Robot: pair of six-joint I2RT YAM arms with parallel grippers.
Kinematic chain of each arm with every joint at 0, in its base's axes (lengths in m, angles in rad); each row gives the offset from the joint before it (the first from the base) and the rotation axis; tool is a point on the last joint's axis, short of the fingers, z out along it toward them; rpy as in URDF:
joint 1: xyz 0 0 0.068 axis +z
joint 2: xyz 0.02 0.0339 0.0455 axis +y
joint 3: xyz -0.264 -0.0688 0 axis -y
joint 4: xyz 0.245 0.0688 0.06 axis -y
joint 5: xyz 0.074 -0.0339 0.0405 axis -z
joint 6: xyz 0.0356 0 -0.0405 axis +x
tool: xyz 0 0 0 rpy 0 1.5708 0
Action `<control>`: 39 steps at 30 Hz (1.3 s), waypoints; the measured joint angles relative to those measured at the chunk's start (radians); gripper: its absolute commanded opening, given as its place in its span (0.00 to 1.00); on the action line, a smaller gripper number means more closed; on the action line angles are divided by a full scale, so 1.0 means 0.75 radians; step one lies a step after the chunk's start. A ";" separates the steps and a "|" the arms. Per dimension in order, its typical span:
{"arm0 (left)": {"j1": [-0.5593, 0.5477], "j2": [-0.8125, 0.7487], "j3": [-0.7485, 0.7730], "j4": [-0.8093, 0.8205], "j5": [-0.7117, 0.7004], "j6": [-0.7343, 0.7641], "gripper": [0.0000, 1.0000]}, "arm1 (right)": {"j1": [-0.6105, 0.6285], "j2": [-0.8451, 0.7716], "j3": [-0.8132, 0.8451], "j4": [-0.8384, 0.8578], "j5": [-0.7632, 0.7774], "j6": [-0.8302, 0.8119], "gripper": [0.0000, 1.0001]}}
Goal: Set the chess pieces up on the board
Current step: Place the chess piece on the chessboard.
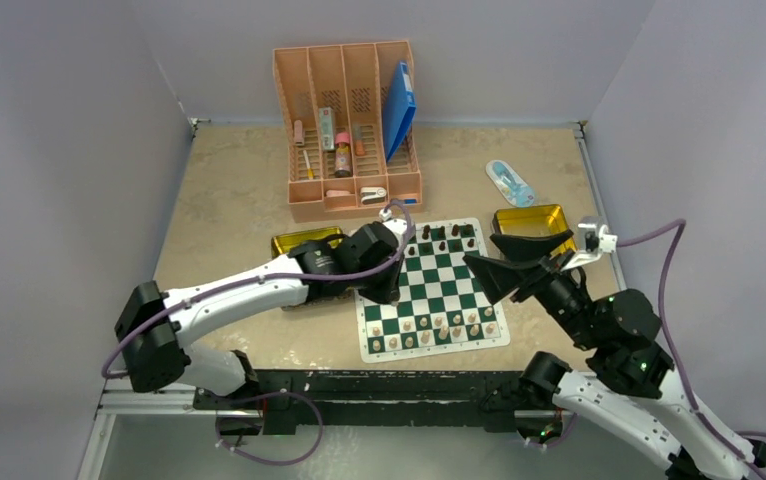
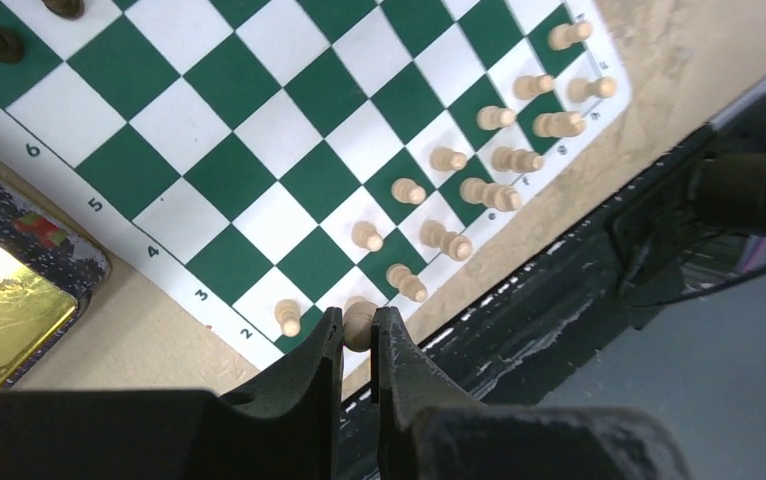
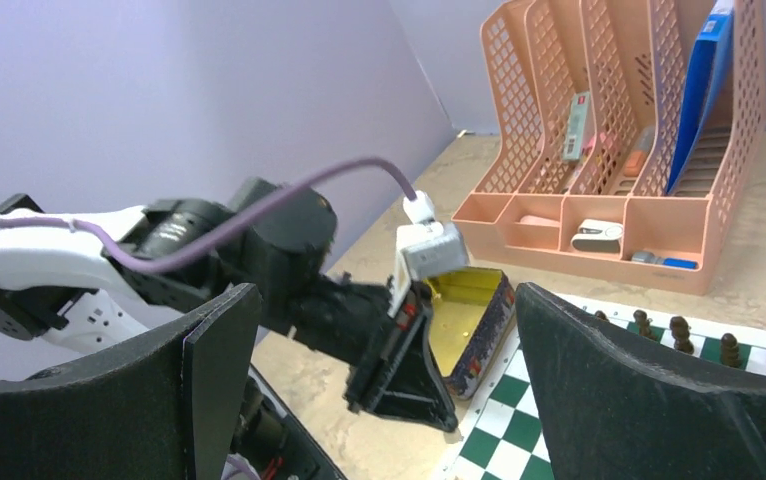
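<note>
From above, the left arm (image 1: pixel 249 290) covers much of the left gold tin (image 1: pixel 302 241) and the left edge of the board (image 1: pixel 437 287). In the left wrist view, the jaws hide the lower part of a pale piece (image 2: pixel 359 320). The dark pieces (image 1: pixel 440 233) are too small to identify.

Soft, even light from above fills the top view, leaving only faint shadows on the table (image 1: pixel 229 200). In the left wrist view the tin (image 2: pixel 4 300) glares yellow while the board (image 2: pixel 259 150) is sharp. The right fingers (image 3: pixel 209 390) loom dark and slightly blurred.
</note>
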 measured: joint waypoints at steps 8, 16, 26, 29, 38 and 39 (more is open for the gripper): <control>-0.103 0.168 -0.057 0.051 -0.135 -0.056 0.00 | -0.003 -0.117 -0.001 -0.041 0.121 0.020 0.99; -0.107 0.269 -0.111 0.104 -0.165 -0.069 0.00 | -0.007 -0.148 -0.002 -0.077 0.188 0.020 0.99; -0.125 0.316 -0.129 0.158 -0.166 -0.078 0.00 | -0.007 -0.149 -0.002 -0.095 0.206 0.021 0.99; -0.131 0.328 -0.138 0.163 -0.170 -0.087 0.00 | -0.007 -0.149 -0.002 -0.098 0.222 0.021 0.99; -0.140 0.333 -0.157 0.181 -0.210 -0.087 0.03 | -0.008 -0.167 -0.002 -0.101 0.231 0.022 0.99; -0.140 0.333 -0.157 0.182 -0.213 -0.088 0.03 | -0.008 -0.167 -0.002 -0.102 0.231 0.022 0.99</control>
